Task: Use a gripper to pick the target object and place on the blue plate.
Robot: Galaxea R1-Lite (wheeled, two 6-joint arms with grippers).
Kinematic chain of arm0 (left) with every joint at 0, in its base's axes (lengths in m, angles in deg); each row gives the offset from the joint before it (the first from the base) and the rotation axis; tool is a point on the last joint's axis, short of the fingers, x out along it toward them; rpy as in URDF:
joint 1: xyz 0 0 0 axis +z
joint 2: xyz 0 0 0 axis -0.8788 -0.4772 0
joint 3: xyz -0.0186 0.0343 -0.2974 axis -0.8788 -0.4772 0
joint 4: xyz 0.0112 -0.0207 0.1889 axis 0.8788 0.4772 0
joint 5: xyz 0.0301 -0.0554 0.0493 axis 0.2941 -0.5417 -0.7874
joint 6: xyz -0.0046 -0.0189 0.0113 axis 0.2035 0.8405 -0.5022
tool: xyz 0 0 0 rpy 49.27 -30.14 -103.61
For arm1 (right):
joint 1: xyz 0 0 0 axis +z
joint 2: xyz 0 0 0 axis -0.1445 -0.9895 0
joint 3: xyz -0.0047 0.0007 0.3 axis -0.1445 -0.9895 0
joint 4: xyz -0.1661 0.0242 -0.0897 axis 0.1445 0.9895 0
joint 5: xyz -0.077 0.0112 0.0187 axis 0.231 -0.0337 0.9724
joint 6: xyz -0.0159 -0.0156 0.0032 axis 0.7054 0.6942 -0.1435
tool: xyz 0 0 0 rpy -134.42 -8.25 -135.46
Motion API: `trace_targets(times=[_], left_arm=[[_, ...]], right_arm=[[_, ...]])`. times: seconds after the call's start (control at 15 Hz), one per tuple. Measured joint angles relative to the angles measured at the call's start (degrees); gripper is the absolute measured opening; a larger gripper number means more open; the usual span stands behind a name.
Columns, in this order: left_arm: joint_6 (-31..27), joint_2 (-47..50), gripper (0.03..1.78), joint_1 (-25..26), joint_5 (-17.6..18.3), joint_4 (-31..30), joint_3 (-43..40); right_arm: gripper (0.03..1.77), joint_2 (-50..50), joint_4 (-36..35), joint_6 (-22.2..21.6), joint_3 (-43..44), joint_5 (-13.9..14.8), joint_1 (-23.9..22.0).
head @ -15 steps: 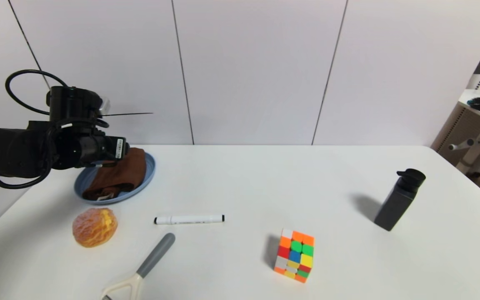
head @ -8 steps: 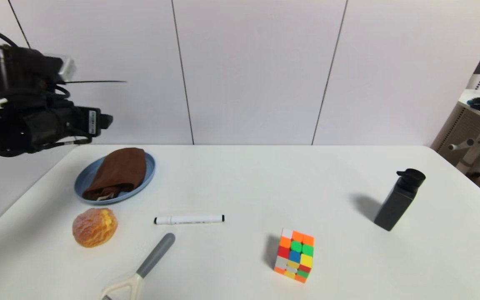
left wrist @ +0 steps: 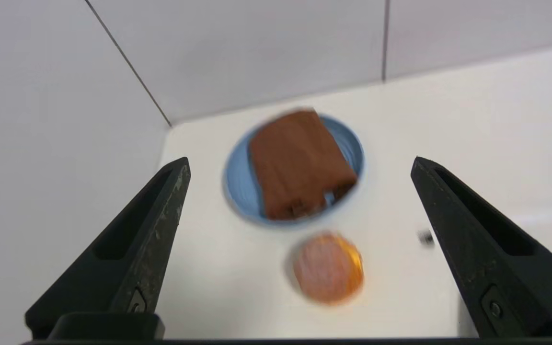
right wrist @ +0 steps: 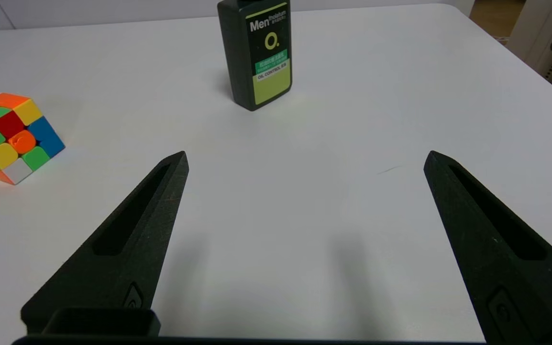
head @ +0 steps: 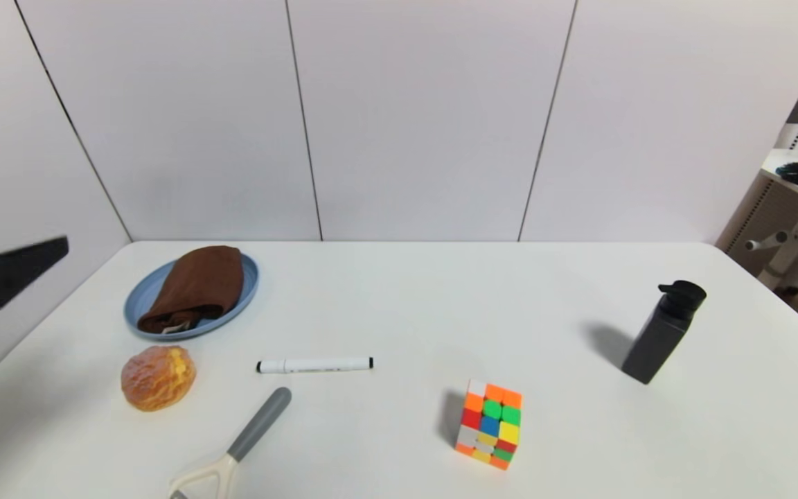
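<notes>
Head view: logged brown towel [head: 198,287] lying folded on blue plate [head: 251,281], within the rim.
Noted left gripper [left wrist: 301,160] spread wide, off to the plate's left; found bread bun [head: 158,378] near the plate's front; recorded right gripper [right wrist: 307,152] parked open above the table [right wrist: 304,206].

Bright, even light fills the head view; its source is out of frame. A soft shadow reaches toward ten o'clock from the black bottle [head: 663,333]. The left wrist view blurs the plate [left wrist: 242,184] and bun [left wrist: 328,268] (rather smeary, really); the right wrist view looks crisper.
</notes>
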Motion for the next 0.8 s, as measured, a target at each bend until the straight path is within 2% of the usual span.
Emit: trace_targets(times=[0.4, 0.6, 0.8], left_arm=[[0.24, 28.83, 1.68, 3.18, 8.07, 3.93, -26.31], [0.73, 41.12, 1.69, 4.33, 8.87, 5.84, -34.55], [2.15, 47.41, 1.69, 4.80, 8.14, 6.74, -39.23]], right_arm=[[1.70, 0.00, -0.02, 0.02, 0.00, 0.04, 0.01], [1.70, 0.00, -0.02, 0.00, 0.00, 0.04, 0.00], [1.70, 0.00, 0.00, 0.00, 0.00, 0.06, 0.00]])
